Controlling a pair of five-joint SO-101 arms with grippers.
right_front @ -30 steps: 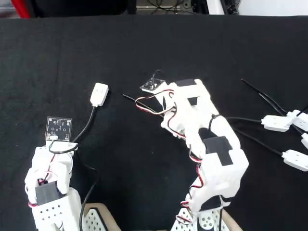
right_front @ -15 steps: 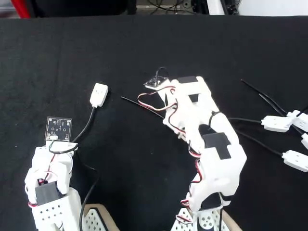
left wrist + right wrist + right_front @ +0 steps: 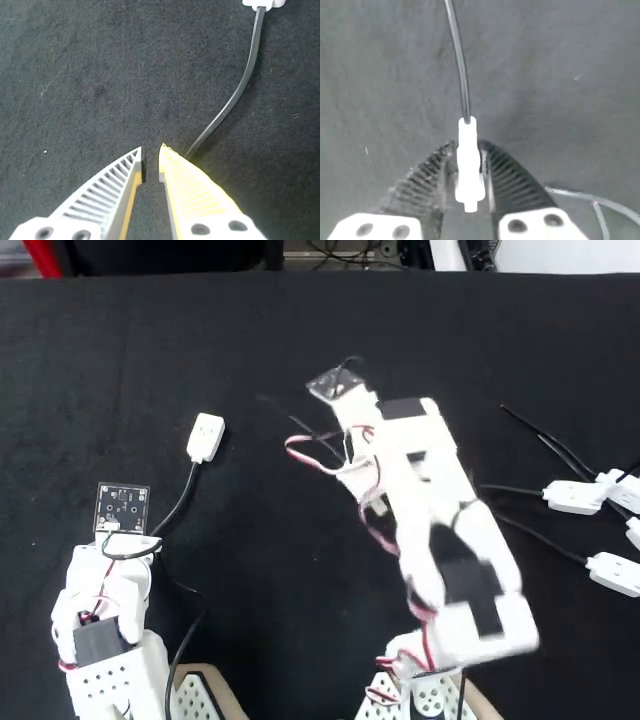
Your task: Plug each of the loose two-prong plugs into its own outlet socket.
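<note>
The right gripper is clenched on a slim white plug. The plug stands lengthwise between the two dark ribbed fingers at the lower middle of the right wrist view. Its black cord runs straight up to the top edge over the black table cover. In the high view the right arm rises from the bottom edge and slants up to the centre of the frame. The left arm sits in the lower left corner, folded low. The left gripper points at bare cloth in the lower middle of the left wrist view, with its fingertips drawn almost together and nothing between them. Just beside its yellow-edged finger a black cable climbs toward the upper right of that view and ends in a white block at the top edge. In the high view that white block lies left of centre, above the left arm. At the right edge of the high view lie several more white corded pieces, close together and well apart from both arms.
</note>
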